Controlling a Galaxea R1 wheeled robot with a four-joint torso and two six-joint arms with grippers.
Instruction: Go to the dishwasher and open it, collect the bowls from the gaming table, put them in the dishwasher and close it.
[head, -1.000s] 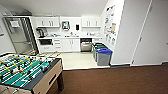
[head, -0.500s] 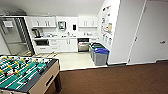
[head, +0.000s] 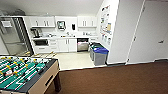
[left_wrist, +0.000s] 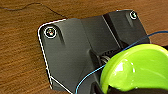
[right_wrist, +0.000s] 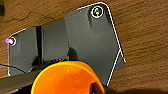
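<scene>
No text, label, brand or number is legible anywhere; the posters (head: 106, 21) on the kitchenette's white wall (head: 113, 37) are too blurred to read.

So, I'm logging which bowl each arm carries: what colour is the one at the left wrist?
Lime-green; the bowl shows best in the left wrist view.

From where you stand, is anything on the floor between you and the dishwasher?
Mostly open: brown carpet, then pale kitchen floor up to the dishwasher. The bins stand just right of that line, the foosball table left.
</scene>
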